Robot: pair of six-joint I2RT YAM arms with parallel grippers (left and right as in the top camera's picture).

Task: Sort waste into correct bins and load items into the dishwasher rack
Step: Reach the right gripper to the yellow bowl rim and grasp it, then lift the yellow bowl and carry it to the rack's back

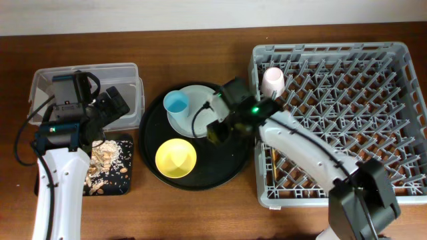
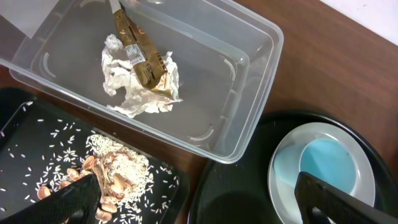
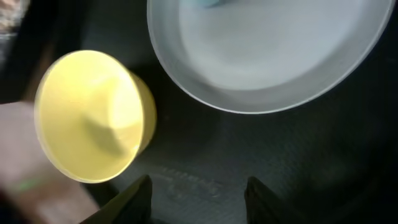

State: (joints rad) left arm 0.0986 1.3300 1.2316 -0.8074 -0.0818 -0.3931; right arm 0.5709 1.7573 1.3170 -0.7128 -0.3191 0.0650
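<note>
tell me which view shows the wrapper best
Left wrist: the wrapper lies unobstructed on the tissue in the tub. Overhead, the left arm hides it. The right wrist view shows none of it.

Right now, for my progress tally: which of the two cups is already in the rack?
The pale pink cup, in a corner of the rack; the light blue cup sits on the plate instead.

Tissue [image 2: 140, 93] and wrapper [image 2: 142, 55] in tub [image 2: 260, 68]; cup [image 1: 176, 102] on plate [image 1: 197, 101], bowl [image 1: 175, 158] beside
</note>
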